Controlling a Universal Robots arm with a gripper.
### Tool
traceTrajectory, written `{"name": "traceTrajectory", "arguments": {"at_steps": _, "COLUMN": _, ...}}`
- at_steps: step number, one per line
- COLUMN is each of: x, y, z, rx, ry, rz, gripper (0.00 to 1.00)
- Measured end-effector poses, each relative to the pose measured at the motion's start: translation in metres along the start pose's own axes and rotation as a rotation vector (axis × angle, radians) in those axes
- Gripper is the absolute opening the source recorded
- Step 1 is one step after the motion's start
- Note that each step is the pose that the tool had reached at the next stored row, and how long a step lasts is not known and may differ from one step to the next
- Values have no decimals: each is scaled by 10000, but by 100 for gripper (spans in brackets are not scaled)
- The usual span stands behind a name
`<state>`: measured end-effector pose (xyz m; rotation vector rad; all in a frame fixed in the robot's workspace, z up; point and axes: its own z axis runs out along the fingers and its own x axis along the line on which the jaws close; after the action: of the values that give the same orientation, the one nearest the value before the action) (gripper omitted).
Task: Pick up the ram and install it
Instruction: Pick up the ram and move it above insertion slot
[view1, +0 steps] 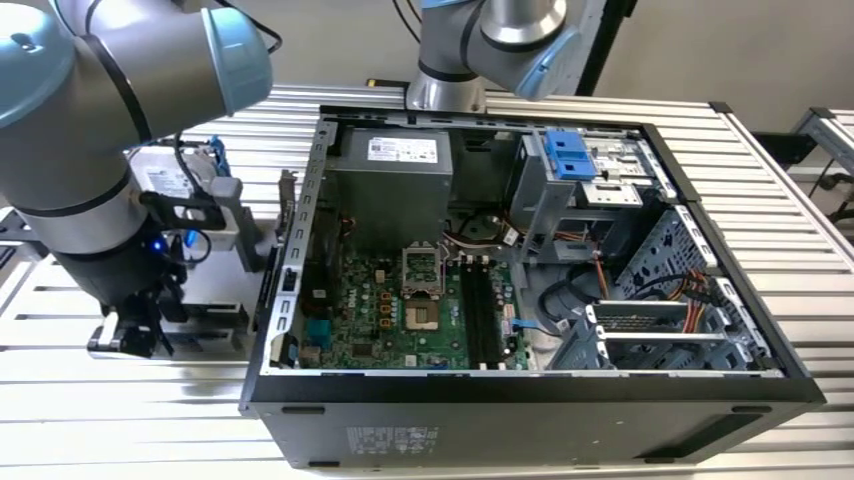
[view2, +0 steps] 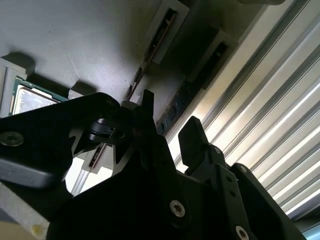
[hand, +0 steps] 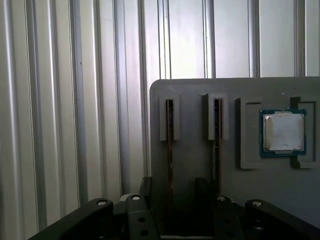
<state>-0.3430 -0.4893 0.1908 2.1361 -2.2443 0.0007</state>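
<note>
On a grey holder tray that lies on the slatted metal desk, the ram stands on its long edge in a narrow slot. A second stick stands in a parallel slot just beside it, and a square silver CPU lies in a recess further along. The gripper hangs low over the tray with its fingers spread, one on each side of the ram. In the first wrist view a gap shows on both sides, so nothing appears pinched yet.

The ram looks light, thin and stiff, and probably fragile, so its chips and contact edge should bear no force. Its flat faces near mid-length seem the soundest hold, taken squarely so that it cannot tilt in the slot.

Room is tight. One finger stands between the two slots, close to the second stick. In the exterior view the open computer case sits just beside the tray, toward that view's right. Its raised wall stands between the tray and the motherboard's memory slots.
</note>
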Motion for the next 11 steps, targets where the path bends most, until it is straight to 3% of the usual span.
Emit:
{"name": "traceTrajectory", "arguments": {"at_steps": 9, "x": 2, "y": -1, "z": 3, "rx": 0, "ry": 0, "rz": -1, "gripper": 100}}
{"name": "traceTrajectory", "arguments": {"at_steps": 11, "x": 16, "y": -2, "z": 3, "rx": -1, "ry": -53, "rz": -4, "gripper": 100}}
